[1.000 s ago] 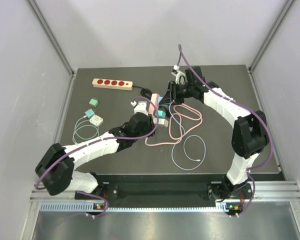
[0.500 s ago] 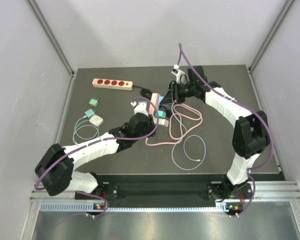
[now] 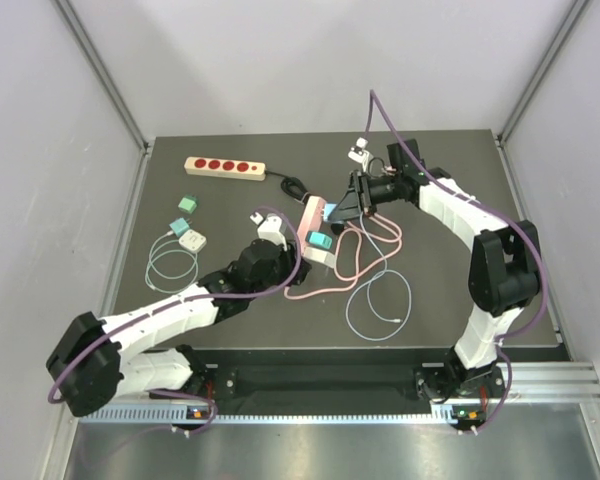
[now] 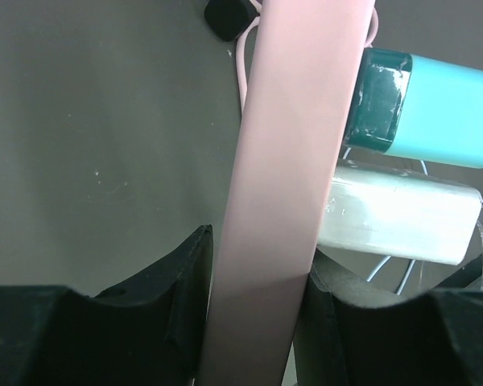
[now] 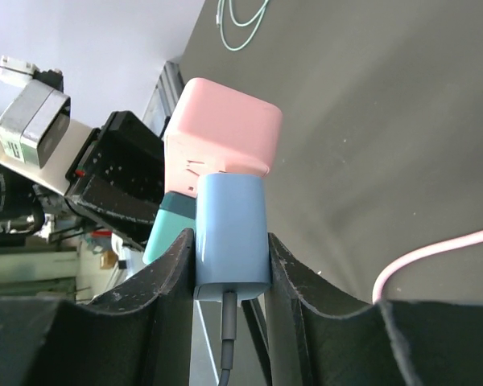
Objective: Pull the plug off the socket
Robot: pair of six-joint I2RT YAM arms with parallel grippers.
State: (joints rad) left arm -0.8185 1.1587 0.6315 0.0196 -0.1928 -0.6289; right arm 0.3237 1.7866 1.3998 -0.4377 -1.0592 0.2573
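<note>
Right claw clamped on blue plug, left claw gripping pink socket

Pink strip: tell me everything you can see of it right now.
The pink strip is a long, smooth, plastic-looking bar with squared ends, near the middle of the table. The left fingers close on its two long sides near one end. A teal plug and a white plug sit side by side in one face. A blue plug, pinched by the right fingers, is seated near the other end.
</note>
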